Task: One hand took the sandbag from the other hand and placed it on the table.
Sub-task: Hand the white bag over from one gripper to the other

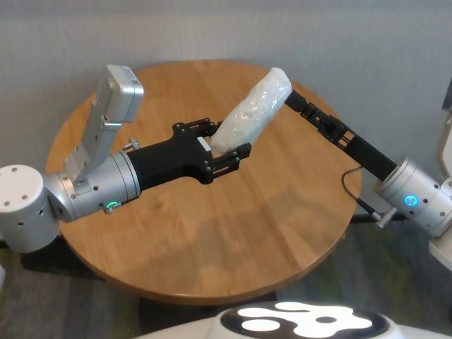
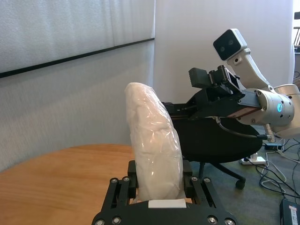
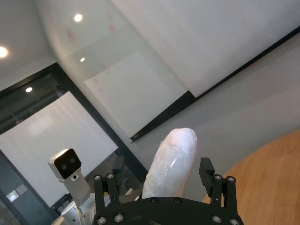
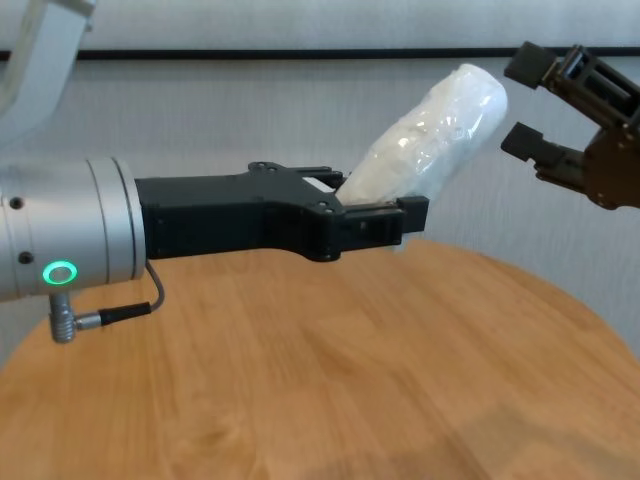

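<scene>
The sandbag (image 1: 254, 109), a white crinkly pouch, is held slanting up over the round wooden table (image 1: 233, 240). My left gripper (image 1: 229, 139), the one with the green ring, is shut on its lower end (image 2: 154, 150). My right gripper (image 1: 293, 100), with the blue ring, comes in from the right. It is open, with its fingertips (image 4: 525, 65) level with the bag's upper end (image 4: 470, 90). In the right wrist view the sandbag (image 3: 171, 164) rises between the two spread fingers. They do not touch it yet.
My left arm's silver wrist camera mount rises over the table's left side. Beyond the table's right side stand a black office chair (image 2: 220, 140) and floor cables (image 2: 276, 173). My white body (image 1: 304, 321) sits at the near edge.
</scene>
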